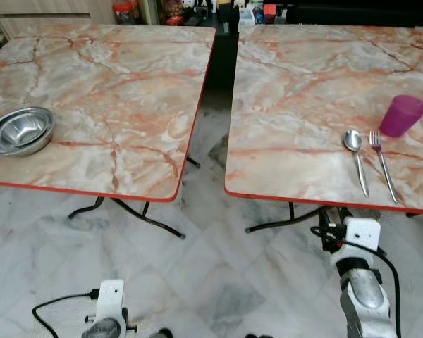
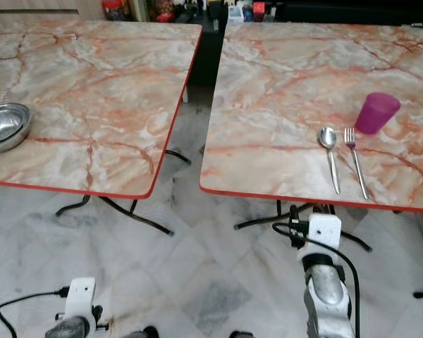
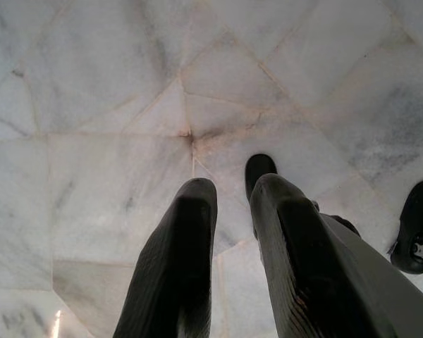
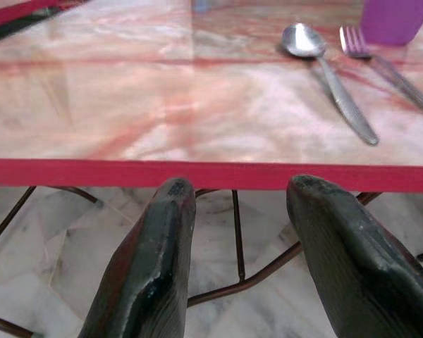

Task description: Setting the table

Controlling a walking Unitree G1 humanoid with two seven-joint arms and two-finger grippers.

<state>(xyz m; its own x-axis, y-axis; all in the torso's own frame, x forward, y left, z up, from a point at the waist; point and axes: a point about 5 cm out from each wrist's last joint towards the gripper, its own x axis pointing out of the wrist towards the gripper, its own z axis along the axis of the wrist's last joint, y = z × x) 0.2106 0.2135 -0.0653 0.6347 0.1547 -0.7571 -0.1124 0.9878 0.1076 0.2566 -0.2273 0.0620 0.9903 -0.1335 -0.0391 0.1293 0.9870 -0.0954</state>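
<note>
Bowl (image 1: 18, 131) cut off at frame edge | left fingers (image 3: 176, 267) slightly parted, empty | right fingers (image 4: 148, 267) apart, empty

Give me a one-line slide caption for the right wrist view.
Open right claw below the table edge, facing spoon, fork and purple cup.

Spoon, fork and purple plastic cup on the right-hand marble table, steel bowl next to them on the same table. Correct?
Not quite. The round steel bowl sits on the left marble-pattern table, not beside the cutlery. The left eye view shows it. The metal spoon, metal fork and purple plastic cup are on the right marble-pattern table as you said.
</note>
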